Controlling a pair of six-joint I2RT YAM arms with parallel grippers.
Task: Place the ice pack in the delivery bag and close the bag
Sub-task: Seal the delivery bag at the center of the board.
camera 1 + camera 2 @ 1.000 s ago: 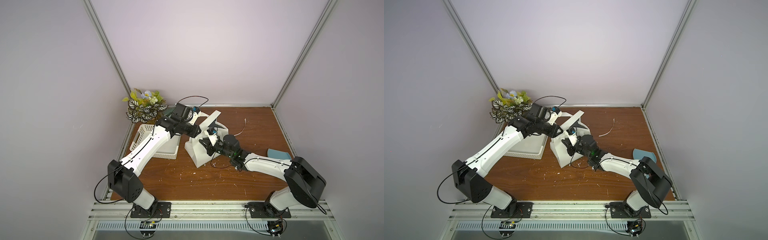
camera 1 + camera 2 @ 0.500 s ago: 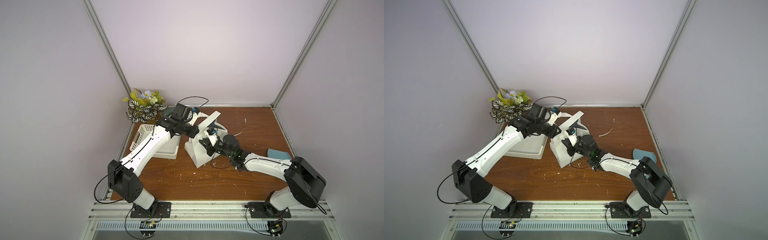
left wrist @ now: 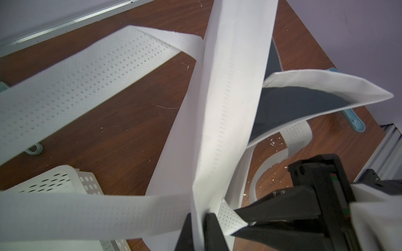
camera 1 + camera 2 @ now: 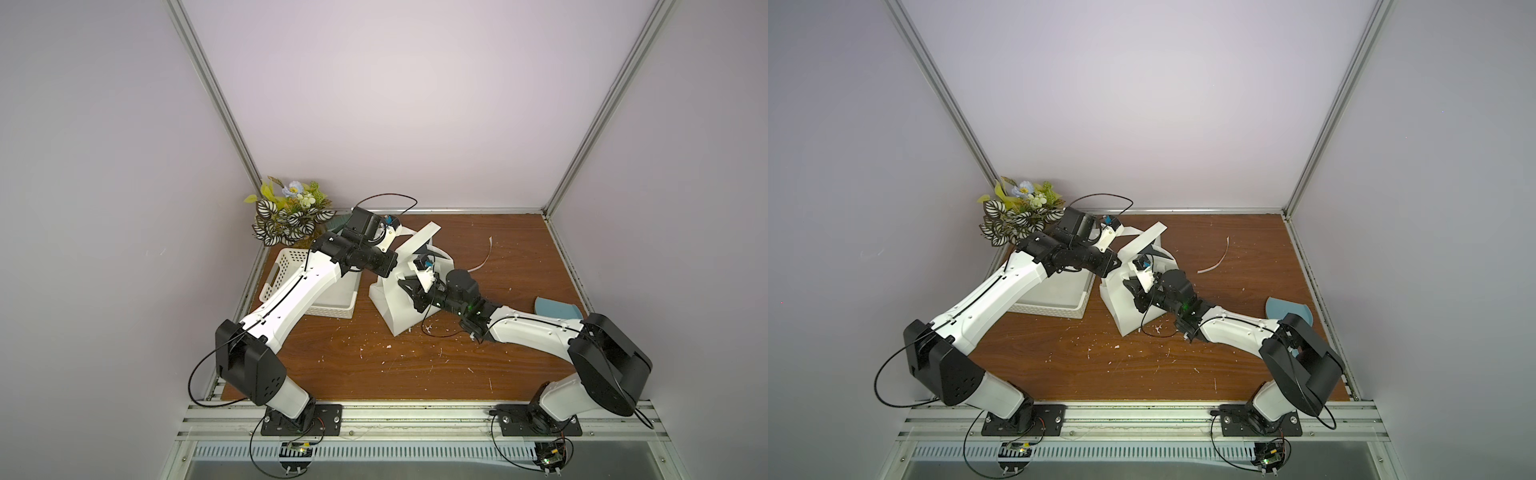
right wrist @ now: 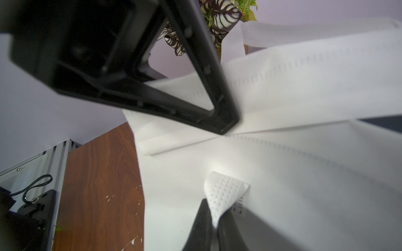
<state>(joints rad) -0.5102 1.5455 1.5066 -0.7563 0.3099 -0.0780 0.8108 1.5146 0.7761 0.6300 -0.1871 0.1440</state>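
My left gripper [image 3: 198, 226] pinches the top flap [image 3: 230, 87] of the delivery bag [image 4: 392, 309]; my right gripper [image 5: 215, 226] clamps a loop handle [image 5: 224, 195].

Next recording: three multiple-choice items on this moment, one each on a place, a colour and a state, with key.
1. Where is the white basket relative to the delivery bag? A) inside it B) beside it, on its left C) atop it
2. Colour of the flat object at the table's right edge? A) red B) light blue C) black
3. The right gripper is: A) wide open B) shut on nothing C) shut on the bag's handle strap
Key: 1 B, both top views show it alongside; 2 B, seen in both top views; 3 C, the right wrist view shows the strap pinched.
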